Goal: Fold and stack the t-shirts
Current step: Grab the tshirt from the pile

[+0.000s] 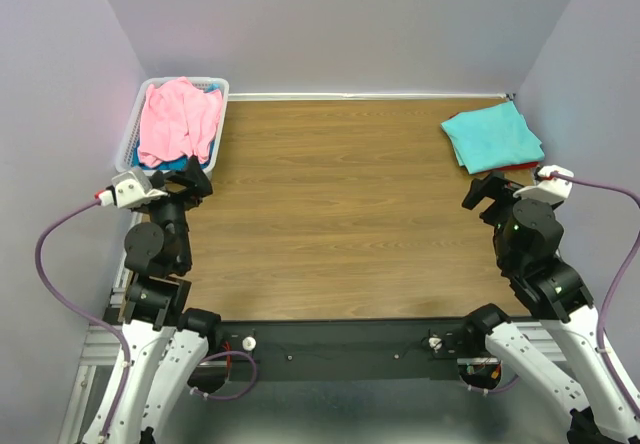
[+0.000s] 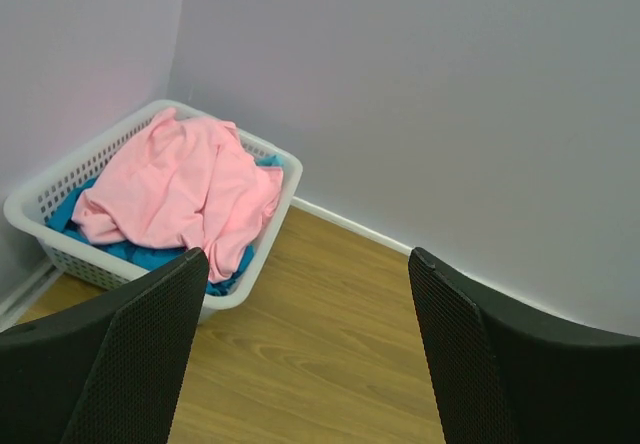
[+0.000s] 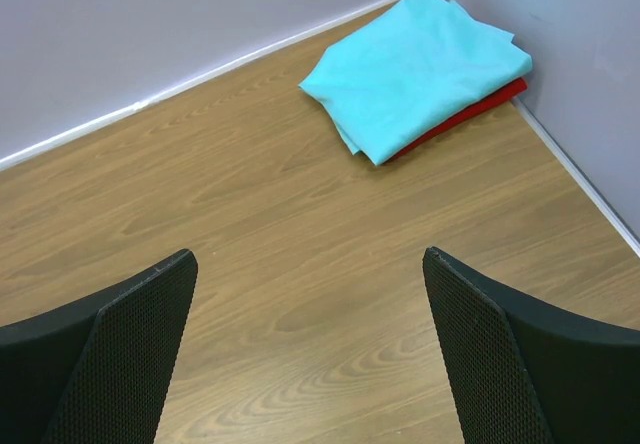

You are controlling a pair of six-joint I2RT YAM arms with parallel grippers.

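Left gripper (image 2: 307,259), jaws apart and empty, hovers just short of the white basket (image 2: 262,274), the crumpled pink t-shirt (image 2: 180,189) ahead and slightly left, nearest this arm; right gripper (image 3: 310,256), likewise apart, faces the folded aqua t-shirt (image 3: 420,69) on the red t-shirt (image 3: 495,101)

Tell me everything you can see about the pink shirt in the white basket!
The light pink soft fabric t-shirt lies crumpled and unfolded on top of the pile in the white plastic lattice basket, at the far left corner of the wooden table. It looks thin and wrinkly, heaped in loose folds, and covers most of the basket. It rests on darker teal-blue cloth that peeks out beneath its edges. Nothing is holding it.
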